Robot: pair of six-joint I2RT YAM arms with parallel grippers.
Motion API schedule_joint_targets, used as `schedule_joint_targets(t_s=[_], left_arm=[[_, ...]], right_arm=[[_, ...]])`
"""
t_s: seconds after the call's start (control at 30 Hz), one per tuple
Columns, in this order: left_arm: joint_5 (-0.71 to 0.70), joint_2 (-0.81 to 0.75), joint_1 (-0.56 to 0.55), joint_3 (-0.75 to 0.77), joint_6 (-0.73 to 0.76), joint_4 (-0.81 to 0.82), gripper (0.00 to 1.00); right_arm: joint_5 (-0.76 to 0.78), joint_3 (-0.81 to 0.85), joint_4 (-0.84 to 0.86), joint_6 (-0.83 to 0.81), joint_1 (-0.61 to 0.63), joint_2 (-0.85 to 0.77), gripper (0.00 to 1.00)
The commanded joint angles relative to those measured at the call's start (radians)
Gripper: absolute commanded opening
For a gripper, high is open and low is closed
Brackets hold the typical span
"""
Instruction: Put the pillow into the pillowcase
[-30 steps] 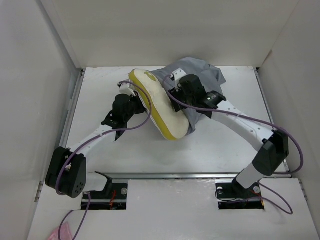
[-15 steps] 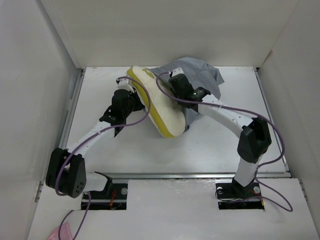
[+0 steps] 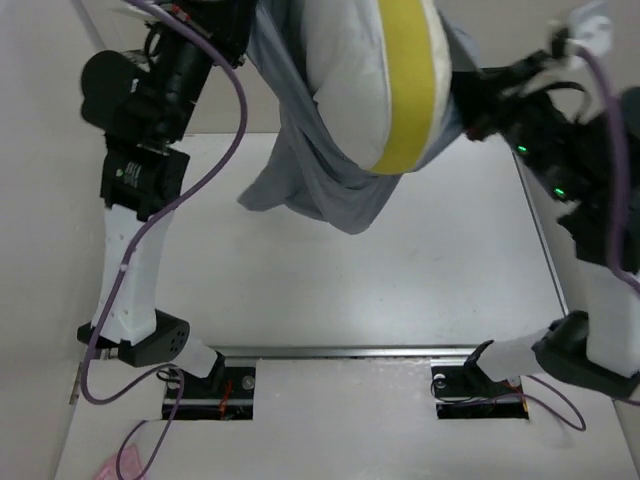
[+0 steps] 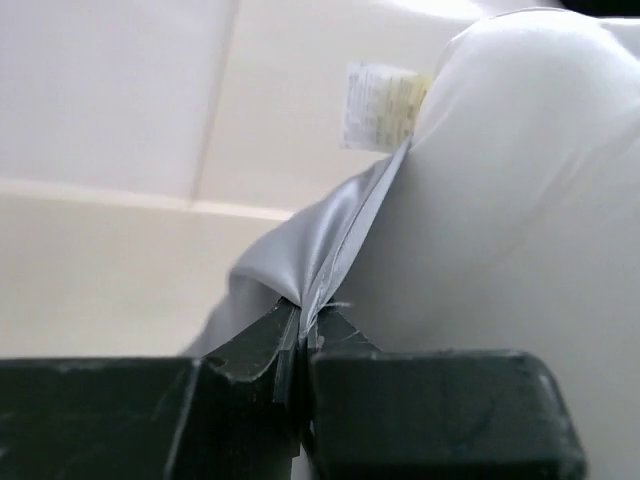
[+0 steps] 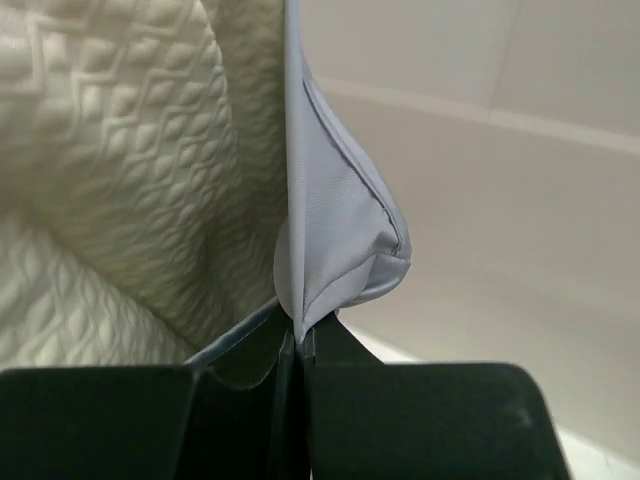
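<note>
One pillow partly inside one pillowcase, held aloft; left jaws, right jaws both pinched on pillowcase edge.

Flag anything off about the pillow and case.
The pillow hangs in mid-air, its yellow edge bare, only partly inside the pillowcase, whose loose grey cloth sags below. The left gripper and right gripper pinch only cloth.

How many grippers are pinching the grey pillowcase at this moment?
2. The left gripper is shut on a fold of the pillowcase beside the pillow; the right gripper is shut on a hemmed corner of it.
</note>
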Motion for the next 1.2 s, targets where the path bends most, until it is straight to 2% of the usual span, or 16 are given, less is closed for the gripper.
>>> schedule_joint_targets(t_s=[0.0, 0.1, 0.2, 0.3, 0.33, 0.4, 0.5, 0.57, 0.63, 0.7, 0.73, 0.8, 0.9, 0.93, 1.07, 1.17], left_arm=[[-0.006, 0.045, 0.014, 0.164, 0.036, -0.116, 0.00], [0.242, -0.013, -0.022, 0.091, 0.053, -0.080, 0.00], [0.370, -0.131, -0.084, -0.056, 0.082, -0.027, 0.00], [0.272, -0.187, -0.084, -0.084, 0.098, -0.004, 0.00], [0.222, -0.187, -0.084, -0.075, 0.098, 0.005, 0.00], [0.105, -0.138, -0.050, 0.020, 0.077, -0.022, 0.00], [0.179, 0.047, 0.052, 0.256, 0.011, -0.136, 0.00], [0.268, 0.126, 0.076, 0.321, -0.048, -0.184, 0.00], [0.418, 0.091, 0.053, 0.236, -0.028, -0.162, 0.00], [0.499, -0.067, -0.038, -0.048, 0.007, -0.005, 0.00], [0.509, -0.124, -0.067, -0.131, 0.026, 0.038, 0.00], [0.374, -0.230, -0.102, -0.222, 0.084, 0.092, 0.00], [0.045, -0.159, -0.081, -0.164, 0.098, 0.077, 0.00], [0.045, -0.096, -0.067, 0.032, 0.080, -0.028, 0.00], [0.232, 0.123, -0.053, 0.384, 0.047, -0.198, 0.00], [0.211, -0.061, -0.053, 0.178, 0.047, 0.028, 0.00]], right_arm=[[-0.082, -0.008, 0.164, -0.056, -0.006, -0.074, 0.00], [0.286, 0.193, 0.117, -0.073, -0.006, 0.122, 0.00], [0.249, 0.447, -0.101, -0.117, -0.006, 0.273, 0.00], [0.004, 0.159, -0.134, -0.117, -0.006, 0.075, 0.12], [-0.205, 0.030, -0.079, -0.117, 0.017, -0.011, 0.15], [-0.368, -0.317, 0.155, -0.128, 0.027, -0.268, 0.18], [-0.282, -0.472, 0.378, -0.073, 0.036, -0.379, 0.03], [0.051, -0.372, 0.369, -0.064, 0.036, -0.286, 0.00], [0.311, 0.001, 0.205, -0.115, 0.036, 0.000, 0.00], [0.365, 0.498, -0.010, -0.136, 0.036, 0.194, 0.00], [0.268, 0.589, -0.214, -0.136, 0.036, 0.274, 0.00], [-0.012, 0.541, -0.273, -0.136, 0.062, 0.212, 0.00], [-0.137, -0.114, 0.162, -0.148, 0.088, -0.149, 0.00], [-0.181, -0.248, 0.254, -0.157, 0.088, -0.200, 0.00], [0.060, 0.015, 0.099, -0.157, 0.088, -0.059, 0.00], [0.364, 0.267, -0.079, -0.157, 0.071, 0.197, 0.00]])
